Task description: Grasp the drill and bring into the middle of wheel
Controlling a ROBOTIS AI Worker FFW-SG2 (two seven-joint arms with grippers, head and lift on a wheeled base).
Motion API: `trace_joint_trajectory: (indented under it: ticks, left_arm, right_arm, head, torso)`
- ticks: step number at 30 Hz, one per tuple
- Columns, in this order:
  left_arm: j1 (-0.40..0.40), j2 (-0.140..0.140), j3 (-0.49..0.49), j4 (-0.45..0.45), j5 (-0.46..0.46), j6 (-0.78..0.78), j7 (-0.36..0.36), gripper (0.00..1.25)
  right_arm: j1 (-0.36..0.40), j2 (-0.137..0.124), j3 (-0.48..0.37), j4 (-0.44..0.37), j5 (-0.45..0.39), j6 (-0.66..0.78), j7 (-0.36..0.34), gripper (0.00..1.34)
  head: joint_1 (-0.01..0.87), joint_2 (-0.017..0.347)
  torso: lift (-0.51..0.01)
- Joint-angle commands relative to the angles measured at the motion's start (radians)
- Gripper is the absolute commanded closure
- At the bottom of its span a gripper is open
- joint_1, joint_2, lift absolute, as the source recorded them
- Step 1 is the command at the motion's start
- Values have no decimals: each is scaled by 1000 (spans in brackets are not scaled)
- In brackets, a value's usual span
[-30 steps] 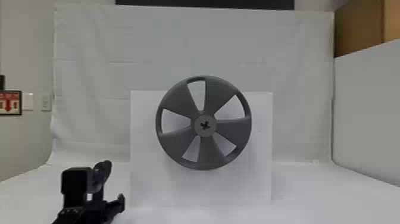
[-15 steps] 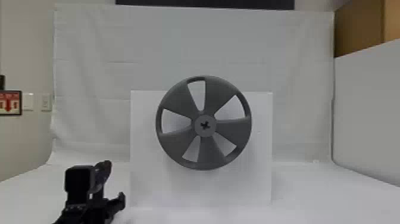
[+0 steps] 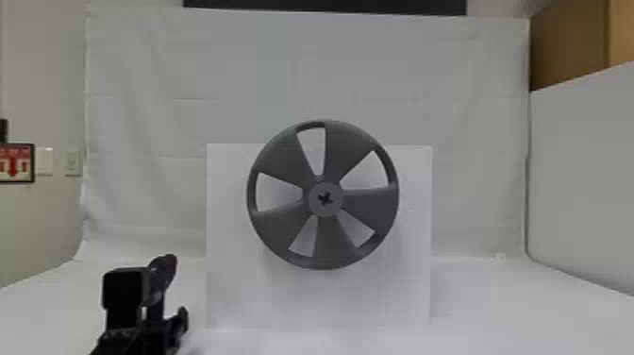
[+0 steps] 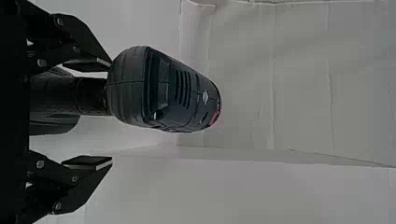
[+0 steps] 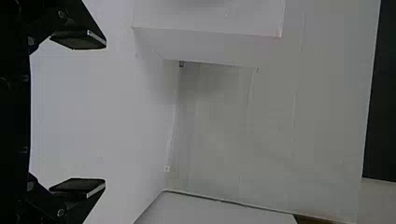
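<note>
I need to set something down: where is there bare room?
Widest: the white table right of the white block behind the wheel, up to the right side wall. Smaller: beyond the left gripper, left of that block. It's crowded front left, where the drill sits between the gripper's open fingers.

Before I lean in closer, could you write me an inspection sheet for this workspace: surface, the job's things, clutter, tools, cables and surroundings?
Surface: white, under the white stand
Job's things: black drill; grey wheel with five openings, facing the head view in front of the stand
Clutter: nothing seen
Left tool: open, the drill's handle showing in its gap
Right tool: wide open, holding nothing
Cables: nothing seen
Surroundings: white cloth behind; sign at left; brown panel at upper right
</note>
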Motion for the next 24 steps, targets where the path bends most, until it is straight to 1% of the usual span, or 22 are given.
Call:
trace_joint_trajectory:
  ticks: [1, 4, 8, 15, 20, 23, 24]
  left_arm:
    - [2, -1, 3, 14, 22, 1, 1, 720]
    - [0, -1, 8, 19, 29, 17, 1, 734]
    - [-4, -1, 6, 19, 26, 40, 1, 837]
    - [-4, -1, 5, 19, 20, 43, 10, 857]
    - [-4, -2, 2, 19, 25, 43, 27, 998]
    - [-4, -2, -1, 17, 20, 41, 27, 1016]
    - [-4, -2, -1, 17, 20, 37, 27, 1050]
  right_arm:
    - [-1, 0, 0, 0, 0, 0, 0, 239]
    - [-1, -2, 0, 0, 0, 0, 0, 239]
    - [-1, -2, 0, 0, 0, 0, 0, 239]
    - [-1, 0, 2, 0, 0, 0, 0, 239]
    - [-1, 0, 2, 0, 0, 0, 0, 239]
    - [-1, 0, 2, 0, 0, 0, 0, 239]
    - [1, 0, 0, 0, 0, 0, 0, 239]
  head:
    - [0, 0]
    - [0, 0]
    - [0, 0]
    - [0, 0]
    - [0, 0]
    - [0, 0]
    - [0, 0]
  torso:
    - [-406]
    - [-406]
    - [-406]
    - [-406]
    - [-406]
    - [-406]
    - [-406]
